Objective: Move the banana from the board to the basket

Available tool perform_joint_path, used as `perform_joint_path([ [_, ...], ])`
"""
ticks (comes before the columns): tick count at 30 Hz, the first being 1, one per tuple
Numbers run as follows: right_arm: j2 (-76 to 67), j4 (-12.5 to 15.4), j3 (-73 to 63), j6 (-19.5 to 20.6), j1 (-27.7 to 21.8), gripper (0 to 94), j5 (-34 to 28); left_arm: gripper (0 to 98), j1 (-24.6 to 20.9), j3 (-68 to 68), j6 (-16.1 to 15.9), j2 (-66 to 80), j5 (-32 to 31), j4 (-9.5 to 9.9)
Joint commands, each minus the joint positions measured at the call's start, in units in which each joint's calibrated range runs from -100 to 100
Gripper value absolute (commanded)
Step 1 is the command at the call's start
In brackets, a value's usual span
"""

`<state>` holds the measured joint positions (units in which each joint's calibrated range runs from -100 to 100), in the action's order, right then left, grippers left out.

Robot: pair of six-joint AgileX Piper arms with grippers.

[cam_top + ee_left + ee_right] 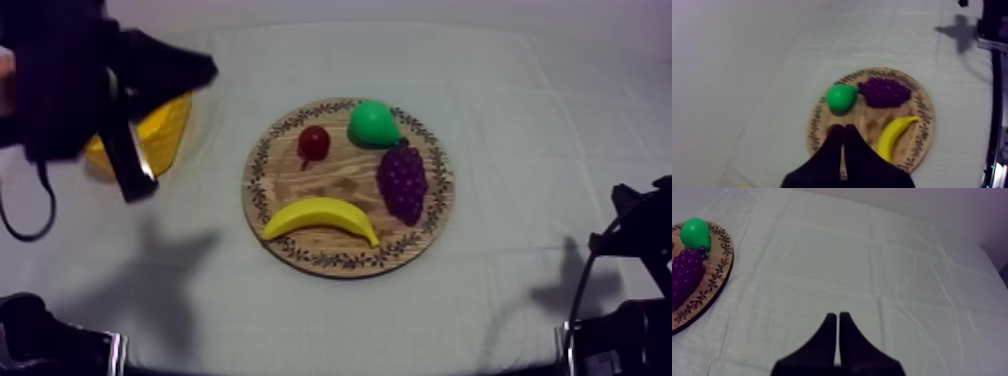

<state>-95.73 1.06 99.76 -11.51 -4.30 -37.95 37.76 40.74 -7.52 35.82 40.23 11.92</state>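
Barely started. Banana untouched on the board, at its near rim, apart from the grapes. Basket at left, under the left arm. Left jaws together, aloft, short of the banana; right jaws together over bare tabletop. Left to do: grasp, lift, carry, drop.

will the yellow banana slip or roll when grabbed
The smooth yellow toy banana looks moulded, so probably stiff and light. Its sheen suggests it could slip in a pinch. Lying flat on the round wooden board, its curve should resist rolling.
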Motion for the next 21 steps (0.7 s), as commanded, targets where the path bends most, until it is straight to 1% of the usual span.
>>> perform_joint_path([
  [1, -0.02, -0.01, 0.02, 0.01, 0.01, 0.3, -0.03, 1.9, 2.09, 2.01, 0.85, -1.41, 0.11, 0.45],
  [8, -0.02, -0.01, 0.02, 0.01, 0.01, 0.3, -0.03, 2.6, 5.45, 8.79, 2.78, -3.91, -1.15, 2.17],
  [12, -0.02, -0.01, 0.02, 0.01, 0.01, 0.3, -0.03, 3.2, 6.90, 12.75, 4.81, -5.16, -2.09, 4.40],
  [14, -0.02, -0.01, 0.02, 0.01, 0.01, 0.3, -0.03, 3.6, 7.27, 14.26, 5.42, -5.91, -2.49, 5.11],
  [18, -0.02, -0.01, 0.02, 0.01, 0.01, 0.3, -0.03, 4.2, 7.12, 15.63, 6.13, -7.52, -2.74, 5.62],
  [21, -0.02, -0.01, 0.02, 0.01, 0.01, 0.3, -0.03, 5.4, 6.87, 15.31, 6.92, -8.39, -1.66, 5.76],
])
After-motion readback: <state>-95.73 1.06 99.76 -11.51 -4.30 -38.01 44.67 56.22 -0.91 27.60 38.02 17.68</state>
